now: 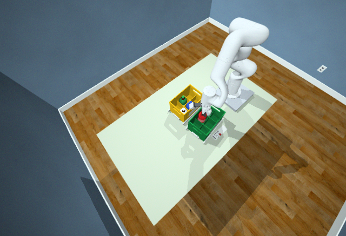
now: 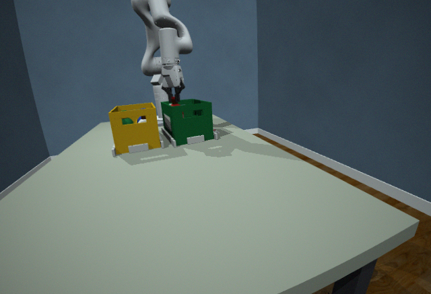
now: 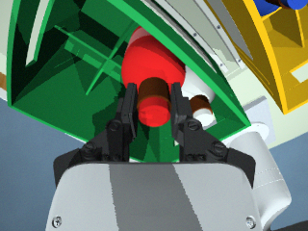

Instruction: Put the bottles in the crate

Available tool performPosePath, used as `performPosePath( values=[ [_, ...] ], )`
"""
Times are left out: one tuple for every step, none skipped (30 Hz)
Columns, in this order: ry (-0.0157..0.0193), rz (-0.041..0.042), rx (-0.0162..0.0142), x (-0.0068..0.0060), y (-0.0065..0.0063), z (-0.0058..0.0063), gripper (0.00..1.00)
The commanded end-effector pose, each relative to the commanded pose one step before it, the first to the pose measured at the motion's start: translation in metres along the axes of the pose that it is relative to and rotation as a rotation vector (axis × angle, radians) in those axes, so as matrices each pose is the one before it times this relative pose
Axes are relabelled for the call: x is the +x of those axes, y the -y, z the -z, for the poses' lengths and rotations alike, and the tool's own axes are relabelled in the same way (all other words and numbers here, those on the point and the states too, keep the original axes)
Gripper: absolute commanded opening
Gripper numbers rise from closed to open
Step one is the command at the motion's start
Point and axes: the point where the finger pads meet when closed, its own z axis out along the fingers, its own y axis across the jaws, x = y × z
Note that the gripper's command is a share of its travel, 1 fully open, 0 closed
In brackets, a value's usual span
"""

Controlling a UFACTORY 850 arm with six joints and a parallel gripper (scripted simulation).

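My gripper (image 3: 154, 94) is shut on the neck of a red bottle (image 3: 150, 67) and holds it upright inside a middle compartment of the green crate (image 1: 206, 123). The same bottle shows in the top view (image 1: 201, 116), and only its top shows above the crate rim in the exterior view (image 2: 173, 102). The yellow crate (image 1: 187, 101) stands beside the green one and holds a green bottle (image 1: 183, 99), a blue bottle (image 1: 188, 105) and a white bottle (image 1: 183, 110). The pick list (image 1: 218, 134) lies on the table next to the green crate, on the side away from the yellow crate.
The arm's base (image 1: 237, 95) stands just behind the crates. Both crates sit in small grey holders on the pale table. The green crate has inner dividers (image 3: 90, 52) close around the bottle.
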Motion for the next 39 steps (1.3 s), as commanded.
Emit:
performPosePath(
  values=[
    [-0.00176, -0.00015, 0.00187, 0.00076, 0.00079, -0.00063, 0.0],
    [0.00001, 0.0, 0.0, 0.00001, 0.0, -0.00099, 0.0],
    [0.00001, 0.0, 0.0, 0.0, -0.00001, -0.00099, 0.0],
    [0.0, 0.0, 0.0, 0.0, -0.00001, -0.001, 0.0],
    [0.0, 0.0, 0.0, -0.00001, -0.00001, -0.001, 0.0],
    [0.0, 0.0, 0.0, -0.00002, -0.00001, -0.001, 0.0],
    [0.0, 0.0, 0.0, -0.00002, 0.0, -0.001, 0.0],
    [0.0, 0.0, 0.0, 0.0, 0.0, -0.001, 0.0],
    [0.0, 0.0, 0.0, 0.00001, 0.0, -0.001, 0.0],
    [0.0, 0.0, 0.0, 0.00002, 0.0, -0.001, 0.0],
    [0.0, 0.0, 0.0, 0.00001, 0.0, -0.001, 0.0],
    [-0.00002, 0.0, -0.00001, 0.0, 0.00001, -0.00002, 0.0],
    [-0.00001, 0.0, 0.0, -0.00001, 0.00001, -0.00002, 0.0],
    [-0.00001, 0.0, 0.0, -0.00001, 0.00001, -0.00001, 0.0],
    [0.0, 0.0, 0.0, 0.0, 0.00001, -0.00001, 0.0],
    [0.0, 0.0, 0.0, 0.0, 0.0, 0.0, 0.0],
    [0.0, 0.0, 0.0, 0.0, 0.0, 0.0, 0.0],
    [0.0, 0.0, 0.00001, 0.0, 0.0, 0.00005, 0.0],
    [-0.00006, -0.00001, 0.00007, 0.00002, 0.00003, 0.00002, 0.0],
    [0.00006, 0.0, -0.00008, -0.00005, -0.00004, -0.00007, 0.0],
    [0.0, 0.0, 0.0, -0.00003, -0.00001, 0.0, 0.0],
    [0.0, 0.0, 0.0, -0.00001, -0.00001, 0.0, 0.0],
    [0.0, 0.0, 0.0, 0.00001, 0.0, 0.0, 0.0],
    [-0.00005, 0.0, 0.00006, 0.00002, 0.00003, 0.00005, 0.0],
    [0.00004, 0.00001, -0.00005, -0.00002, -0.00002, -0.00002, 0.0],
    [0.0, 0.0, 0.0, 0.0, 0.0, 0.0, 0.0],
    [-0.00003, 0.0, 0.00004, 0.00001, 0.00001, 0.00001, 0.0],
    [-0.00002, 0.0, 0.00003, 0.00001, 0.00001, 0.00001, 0.0],
    [-0.00001, 0.0, 0.00001, 0.00001, 0.0, 0.00001, 0.0],
    [0.0, 0.0, 0.0, 0.0, 0.0, 0.0, 0.0],
    [0.00001, 0.0, -0.00001, 0.0, 0.0, 0.0, 0.0],
    [0.00001, 0.0, -0.00001, 0.0, 0.0, 0.0, 0.0],
    [0.0, 0.0, 0.0, 0.0, 0.0, 0.0, 0.0],
    [0.0, 0.0, 0.0, 0.0, 0.0, 0.0, 0.0],
    [-0.00002, 0.0, 0.00003, 0.00001, 0.00001, 0.00001, 0.0],
    [-0.00001, 0.0, 0.00001, 0.0, 0.0, 0.0, 0.0],
    [0.0, 0.0, 0.0, 0.0, 0.0, 0.0, 0.0],
    [0.00001, 0.0, -0.00001, 0.0, 0.0, 0.0, 0.0],
    [0.00001, 0.0, -0.00001, 0.0, 0.0, 0.0, 0.0]
  ],
)
